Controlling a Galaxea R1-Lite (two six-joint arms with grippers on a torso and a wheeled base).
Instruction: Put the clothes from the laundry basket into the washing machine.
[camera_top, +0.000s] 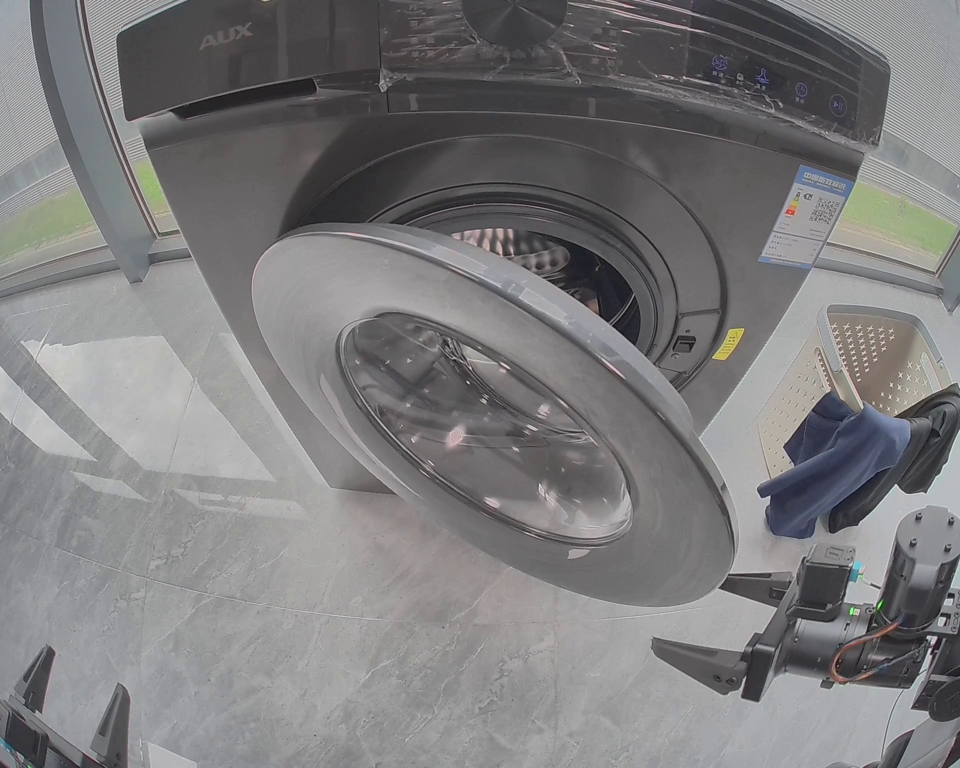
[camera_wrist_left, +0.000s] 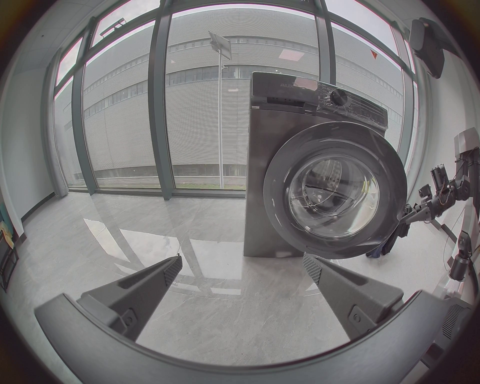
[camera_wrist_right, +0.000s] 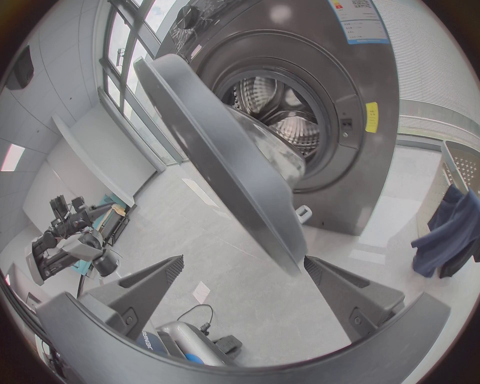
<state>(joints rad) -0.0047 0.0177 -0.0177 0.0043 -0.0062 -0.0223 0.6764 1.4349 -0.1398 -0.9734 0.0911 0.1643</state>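
While door (camera_top: 480, 420) hangs half open, my right end effector (camera_top: 690, 615) sits spread wide, empty, beside its near edge, likely to swing it clear; clothes (camera_top: 835, 460) draped over laundry basket (camera_top: 880, 340) rim, far right.

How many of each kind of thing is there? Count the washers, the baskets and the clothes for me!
Dark grey front-loading washing machine, round door open: 1
White perforated plastic laundry basket: 1
Clothes hanging over the basket's rim: 2 (dark blue garment, black garment)
Total: 4
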